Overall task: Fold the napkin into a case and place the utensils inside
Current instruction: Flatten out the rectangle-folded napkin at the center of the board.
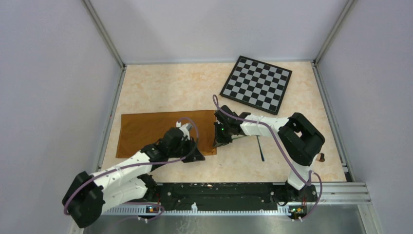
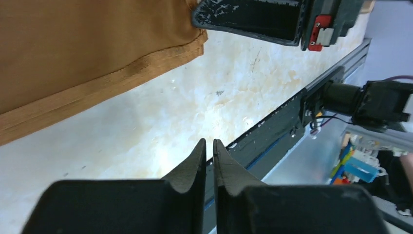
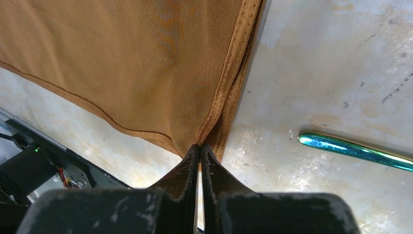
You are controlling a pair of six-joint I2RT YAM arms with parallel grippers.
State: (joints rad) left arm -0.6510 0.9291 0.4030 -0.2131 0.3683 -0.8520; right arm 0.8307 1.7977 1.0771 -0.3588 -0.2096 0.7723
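Fold isn't finished yet, going by how the napkin [image 1: 156, 129] lies: spread flat left of centre on the table [image 1: 160, 87], its long near hem running along beyond the left gripper to the right one. The right gripper [image 3: 199, 146] is clamped on the napkin's near right corner, and the cloth looks doubled at that edge. The left gripper [image 2: 209, 145] has its jaws nearly together with nothing between them; it's over bare table, the hem well off to its far side.

To do this step well, the left probably needs to reopen, slide up to the hem and pinch only the edge; then both arms lift low and level so the fold line comes out straight, not skewed.

Room-wise, there's open table beyond the napkin; the checkered board [image 1: 256, 84] sits far right, well apart. One utensil [image 1: 260, 148] lies just beside the right gripper, so sweeping that way is risky. The front rail [image 1: 219, 192] is near the left fingers.
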